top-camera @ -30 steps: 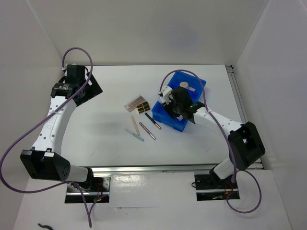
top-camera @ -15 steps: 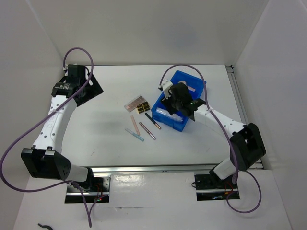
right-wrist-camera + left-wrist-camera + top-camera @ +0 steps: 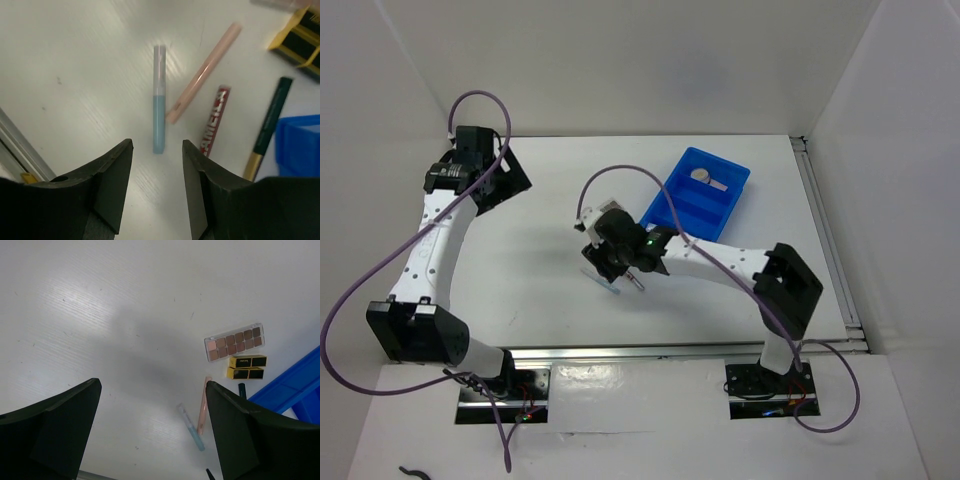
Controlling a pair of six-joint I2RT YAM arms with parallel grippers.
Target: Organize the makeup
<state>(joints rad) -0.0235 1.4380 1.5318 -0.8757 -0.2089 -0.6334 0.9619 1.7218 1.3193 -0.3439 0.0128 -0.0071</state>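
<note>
The pink pencil (image 3: pixel 202 72) lies just beside the blue tube (image 3: pixel 159 100) on the surface (image 3: pixel 75 60) and could be caught or knocked if the jaws are closed off-centre. The right gripper (image 3: pixel 156 147) is poised part open over the tube, nothing gripped; the left gripper (image 3: pixel 152 385) is spread wide, empty

White lettering runs lengthwise along the dark red pencil (image 3: pixel 215 120), too blurred to read in full. Small gold print on the upper black-and-gold box (image 3: pixel 247 361) is too small to read. Nothing else legible.
</note>
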